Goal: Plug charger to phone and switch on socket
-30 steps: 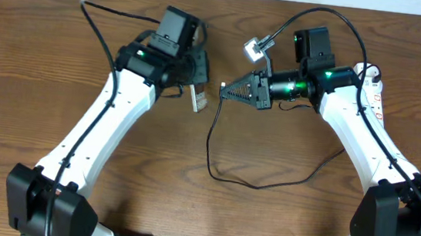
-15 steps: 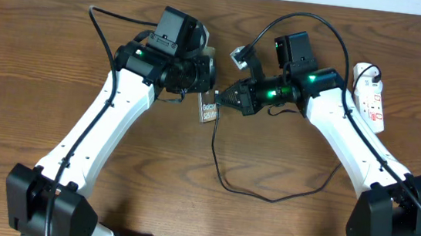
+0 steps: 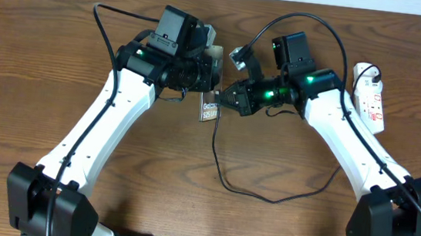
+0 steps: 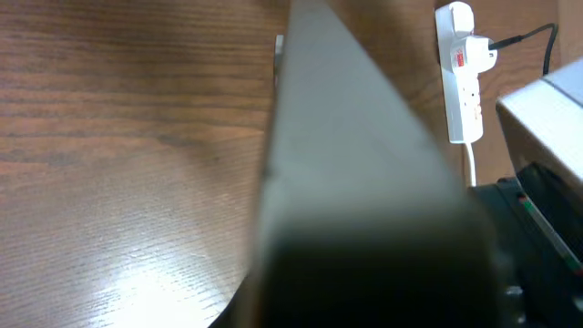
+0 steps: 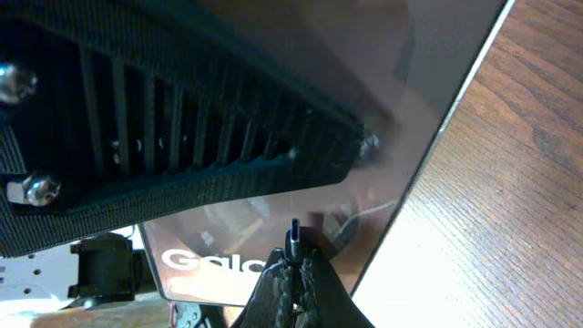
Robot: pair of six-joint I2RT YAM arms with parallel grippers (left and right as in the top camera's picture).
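overhead: top-down, far | both wrist views: close-up, sharing phone [image 5: 392, 164] with overhead

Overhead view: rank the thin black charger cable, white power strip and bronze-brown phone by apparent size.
1. The thin black charger cable, longest by far.
2 and 3. The white power strip and bronze-brown phone look alike; the left gripper hides part of the phone, so unranked.

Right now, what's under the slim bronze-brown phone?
Brown wooden table shows around the phone; the thin black charger cable hangs beside its lower edge. The spot directly underneath is covered by the phone.
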